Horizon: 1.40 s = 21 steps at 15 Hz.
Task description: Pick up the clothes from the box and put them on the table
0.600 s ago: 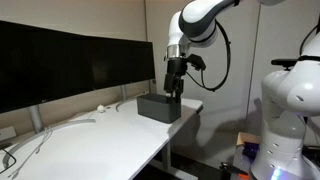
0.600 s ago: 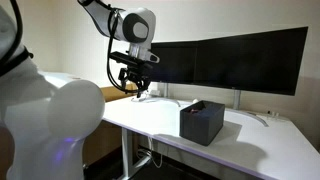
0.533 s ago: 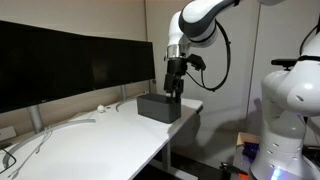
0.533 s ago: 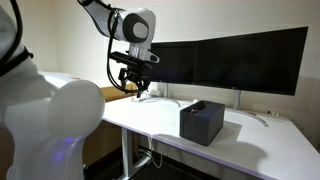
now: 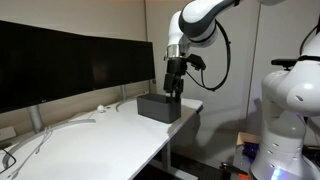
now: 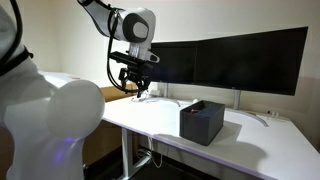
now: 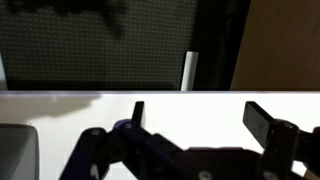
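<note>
A dark box stands on the white table near its end; it also shows in an exterior view. No clothes can be made out in it; its inside is partly in view. My gripper hangs above the table beside the box, apart from it, as an exterior view shows. In the wrist view the gripper is open and empty, with bare white table between its fingers. A grey corner at the lower left of that view may be the box.
Wide dark monitors stand along the back of the table. White cables lie on the table in front of them. A white robot body stands near the table's end. A brown wall panel lies past the table edge.
</note>
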Tool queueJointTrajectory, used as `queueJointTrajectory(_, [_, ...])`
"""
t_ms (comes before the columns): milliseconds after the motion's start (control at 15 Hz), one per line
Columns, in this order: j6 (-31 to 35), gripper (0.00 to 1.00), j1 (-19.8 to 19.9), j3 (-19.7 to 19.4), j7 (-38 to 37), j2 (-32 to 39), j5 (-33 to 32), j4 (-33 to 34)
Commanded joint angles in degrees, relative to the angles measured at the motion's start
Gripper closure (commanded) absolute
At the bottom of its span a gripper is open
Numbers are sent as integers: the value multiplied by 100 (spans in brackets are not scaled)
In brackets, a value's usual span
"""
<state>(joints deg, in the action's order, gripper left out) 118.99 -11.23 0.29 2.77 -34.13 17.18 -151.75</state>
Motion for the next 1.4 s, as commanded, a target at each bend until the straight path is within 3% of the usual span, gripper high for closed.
queueJointTrajectory(0, [602,0,263,457,-322,139,-354,229])
queueJointTrajectory(267, [1685,0,580,851,-820,408,-1099,628])
queueJointTrajectory(533, [2711,0,1267,1099,-1356,828,-2321,989])
queueJointTrajectory(867, [3481,0,2060,996,-1655,1728,-3540,1720])
queueJointTrajectory(1067, [3725,0,2344,876,-1751,2256,-4163,2223])
queueJointTrajectory(1267, [3736,0,2384,603,-1821,2775,-4562,2674])
queueJointTrajectory(1333, [3674,0,2514,668,-1779,2936,-4533,2809])
